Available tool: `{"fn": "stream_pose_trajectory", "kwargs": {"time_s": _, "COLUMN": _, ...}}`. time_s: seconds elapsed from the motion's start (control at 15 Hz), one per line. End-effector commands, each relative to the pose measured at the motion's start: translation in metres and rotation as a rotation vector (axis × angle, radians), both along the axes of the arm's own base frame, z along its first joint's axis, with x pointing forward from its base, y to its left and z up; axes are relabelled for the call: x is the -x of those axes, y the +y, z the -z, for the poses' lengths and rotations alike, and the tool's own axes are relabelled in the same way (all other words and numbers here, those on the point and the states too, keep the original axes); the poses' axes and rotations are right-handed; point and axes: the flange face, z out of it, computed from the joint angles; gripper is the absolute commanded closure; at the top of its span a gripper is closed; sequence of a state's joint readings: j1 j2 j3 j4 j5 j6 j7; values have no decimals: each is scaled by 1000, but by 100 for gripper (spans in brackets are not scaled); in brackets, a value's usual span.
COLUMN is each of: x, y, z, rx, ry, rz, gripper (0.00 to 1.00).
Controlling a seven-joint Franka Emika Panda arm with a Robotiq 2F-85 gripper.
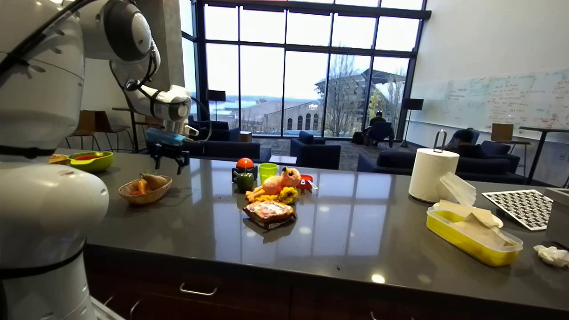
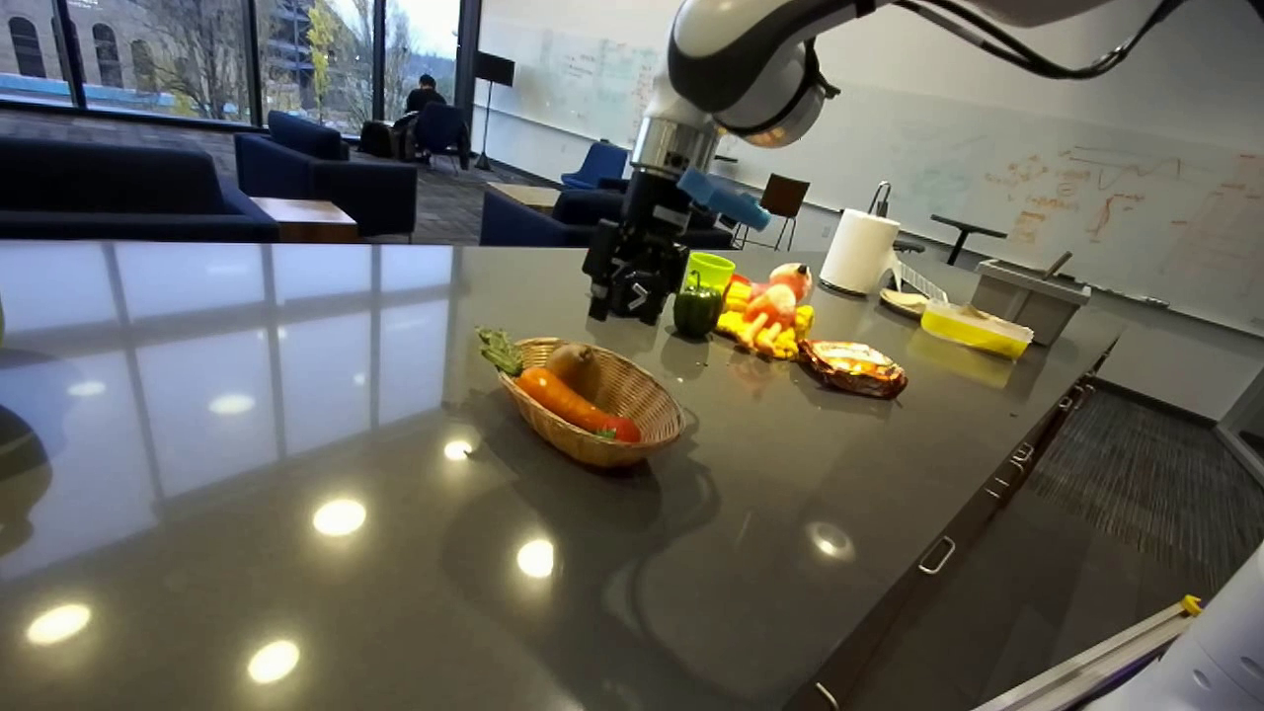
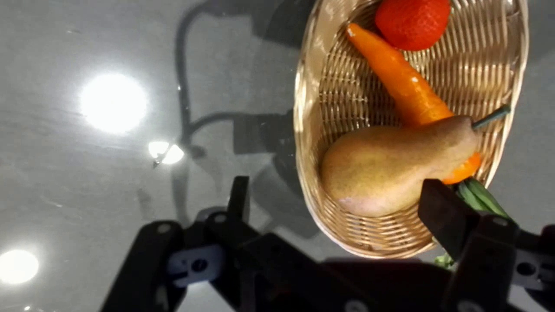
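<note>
My gripper [image 3: 336, 193] is open, its two black fingers spread wide with nothing between them. In the wrist view it is above a wicker basket [image 3: 308, 173], one finger over the grey counter and the other over the basket's edge. A brown pear [image 3: 386, 169] lies inside, across an orange carrot [image 3: 396, 78] with green leaves. A red strawberry-like fruit [image 3: 412, 21] rests at the far end. In both exterior views the gripper [image 1: 169, 168] hangs above the counter, apart from the basket [image 2: 583, 446]. The carrot [image 2: 568, 397] pokes its leafy end over the rim.
Beyond the basket stand a dark green pepper [image 2: 697, 308], a lime cup [image 1: 267, 170], a tomato [image 1: 244, 163], a pink plush bird [image 1: 284, 178] and a snack packet [image 1: 270, 213]. Farther off are a paper towel roll [image 1: 432, 173] and a yellow box [image 1: 475, 240]. A green bowl [image 1: 91, 163] sits near the arm.
</note>
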State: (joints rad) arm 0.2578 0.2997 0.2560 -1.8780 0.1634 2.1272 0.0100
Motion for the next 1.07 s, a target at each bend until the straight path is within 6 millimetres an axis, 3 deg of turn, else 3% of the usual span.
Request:
{"fn": "stream_pose_trajectory", "kwargs": {"time_s": 0.0, "x": -5, "y": 18, "z": -6, "rx": -39, "ry": 88, "rz": 36, "gripper": 0}}
{"fn": "stream_pose_trajectory", "kwargs": {"time_s": 0.6, "x": -3, "y": 46, "z": 12, "rx": -88, "ry": 280, "rz": 101, "gripper": 0}}
{"fn": "stream_pose_trajectory", "kwargs": {"time_s": 1.0, "x": -3, "y": 52, "z": 25, "rx": -66, "ry": 302, "rz": 122, "gripper": 0}}
